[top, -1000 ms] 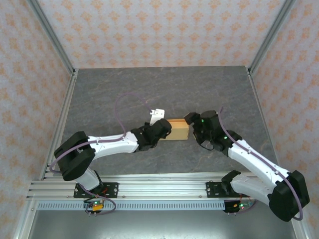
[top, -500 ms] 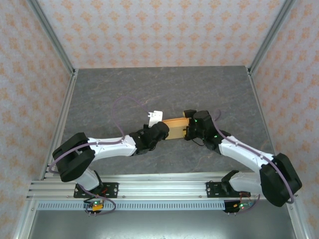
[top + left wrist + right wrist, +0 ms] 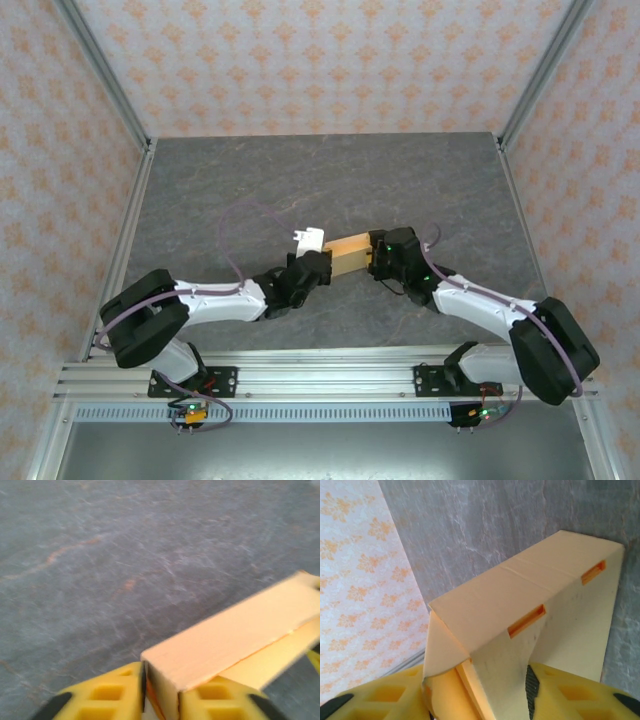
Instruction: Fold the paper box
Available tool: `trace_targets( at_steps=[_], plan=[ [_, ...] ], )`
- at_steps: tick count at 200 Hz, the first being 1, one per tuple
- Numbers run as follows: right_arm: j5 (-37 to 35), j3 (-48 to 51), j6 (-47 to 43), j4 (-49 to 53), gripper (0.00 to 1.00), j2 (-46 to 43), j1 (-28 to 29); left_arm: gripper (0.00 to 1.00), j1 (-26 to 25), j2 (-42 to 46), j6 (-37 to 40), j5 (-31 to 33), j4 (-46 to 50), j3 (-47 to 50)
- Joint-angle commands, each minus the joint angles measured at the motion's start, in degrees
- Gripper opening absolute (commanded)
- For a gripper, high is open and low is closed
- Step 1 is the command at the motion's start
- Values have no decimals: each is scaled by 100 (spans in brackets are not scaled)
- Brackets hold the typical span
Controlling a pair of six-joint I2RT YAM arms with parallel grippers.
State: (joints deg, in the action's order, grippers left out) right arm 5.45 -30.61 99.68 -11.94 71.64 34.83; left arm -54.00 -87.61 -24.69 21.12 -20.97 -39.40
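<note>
The grey marbled surface [image 3: 300, 170] is evenly lit. Pale walls [image 3: 320, 60] with orange floral motifs enclose its far, left and right edges, framed by aluminium posts [image 3: 105, 72]. A metal rail [image 3: 320, 376] spans its near edge.

There is one paper box [image 3: 349, 254] near the middle of the tabletop [image 3: 250, 180]. There are two hands: one left hand [image 3: 324, 266] and one right hand [image 3: 376, 256].

The box [image 3: 348, 256] is held near the middle of the table [image 3: 300, 170], a little toward the near edge. Its left end is clamped by the left gripper [image 3: 325, 263] and its right end by the right gripper [image 3: 377, 257], with the box between them.
</note>
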Motion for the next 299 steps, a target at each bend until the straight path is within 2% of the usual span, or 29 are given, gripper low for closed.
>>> trace_targets(
  at_steps=[1,21,45,63,68,73,80,86,96,113,131,157,223,251,273,299],
  plan=[
    [-401,146,-15,35,48,161,8,46,-76,232,183,-753,-752,338],
    [-509,251,21,43,48,143,15,58,-75,514,286,-880,-695,406],
    [-567,331,30,61,48,123,18,65,-76,929,302,-1622,-788,519],
    [-610,419,-10,-33,48,143,17,69,-76,1269,309,-1866,-594,478],
    [-615,443,2,-40,47,148,20,74,-72,1389,377,-1887,-477,441],
    [-615,463,-1,-41,47,153,21,84,-68,1522,323,-1805,-237,371],
    [-627,485,-8,-53,47,157,17,95,-54,1668,102,-1415,279,163],
    [-627,494,-29,-47,47,158,15,99,2,1740,-41,-1122,820,-54],
    [-615,498,-99,-45,47,151,15,100,207,1719,89,-1260,1326,-396],
    [-556,475,-302,-27,48,124,18,100,618,1383,389,-2098,1576,-769],
    [-502,457,-382,24,47,86,24,100,876,959,346,-2093,1983,-1106],
    [-535,542,-379,113,48,-55,24,99,1159,531,2,-2076,1859,-1096],
    [-569,508,-544,547,48,-352,33,89,1204,-80,-325,-1726,1326,-654],
    [-556,442,-595,663,49,-350,34,88,1196,-61,-370,-1644,759,-102],
    [-497,325,-903,700,52,-351,35,88,1199,-278,-318,-1560,708,-2],
    [-669,-325,-1808,2034,62,-711,35,87,1199,-461,-379,-1550,449,167]
  ],
)
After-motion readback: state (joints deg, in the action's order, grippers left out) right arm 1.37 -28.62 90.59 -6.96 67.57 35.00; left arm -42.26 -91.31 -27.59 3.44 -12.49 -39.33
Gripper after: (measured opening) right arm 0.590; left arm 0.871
